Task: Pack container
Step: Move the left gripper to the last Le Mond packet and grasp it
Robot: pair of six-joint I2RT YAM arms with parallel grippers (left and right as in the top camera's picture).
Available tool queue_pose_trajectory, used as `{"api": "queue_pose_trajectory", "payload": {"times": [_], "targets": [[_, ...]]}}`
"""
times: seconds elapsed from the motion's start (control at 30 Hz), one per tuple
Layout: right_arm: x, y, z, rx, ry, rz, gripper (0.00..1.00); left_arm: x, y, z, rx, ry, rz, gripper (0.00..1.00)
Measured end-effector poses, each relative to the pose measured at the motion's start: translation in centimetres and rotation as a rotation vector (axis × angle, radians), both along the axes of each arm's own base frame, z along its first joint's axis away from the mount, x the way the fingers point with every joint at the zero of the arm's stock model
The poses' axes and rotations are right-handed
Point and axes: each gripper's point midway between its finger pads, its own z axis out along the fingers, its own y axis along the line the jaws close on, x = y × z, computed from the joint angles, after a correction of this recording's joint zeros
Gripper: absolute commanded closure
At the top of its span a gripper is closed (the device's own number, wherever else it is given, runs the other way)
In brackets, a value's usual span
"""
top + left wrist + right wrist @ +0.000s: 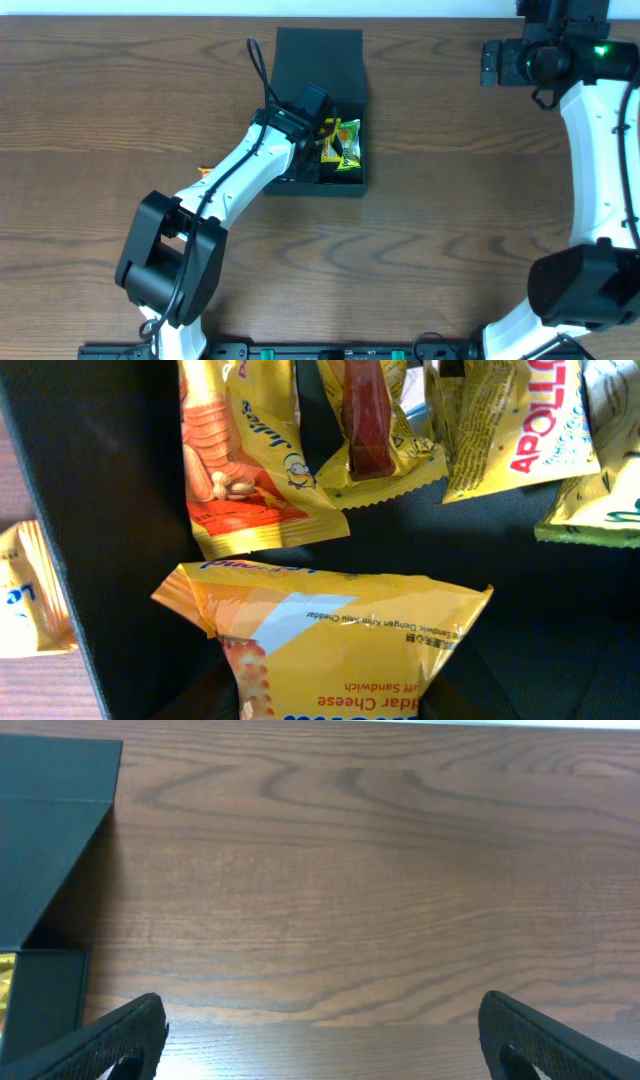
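Teal container (330, 188) walls ring left gripper (318, 140) — right gripper (320, 1010) over table (350, 870).

The tabletop (450, 200) is smooth wood grain, faintly sheened. The container (318, 50) looks like matt dark card. The snack packets (340, 635) are glossy, crinkled plastic film.

Brown wood-grain table (380, 870) — pale strip (150, 8) along its far edge.
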Motion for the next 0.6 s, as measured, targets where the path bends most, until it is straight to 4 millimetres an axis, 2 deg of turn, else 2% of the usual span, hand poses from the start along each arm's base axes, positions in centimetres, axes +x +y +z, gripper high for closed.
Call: {"api": "queue_pose_trajectory", "payload": {"times": [0.23,0.6], "targets": [[0.00,0.00,0.00,0.002,0.000,-0.003,0.01,-0.01,0.00,0.00,-0.001,0.001,0.008,0.47],[0.00,0.01,0.00,0.002,0.000,-0.003,0.01,0.47,-0.27,0.11,-0.011,-0.019,0.001,0.46]]}}
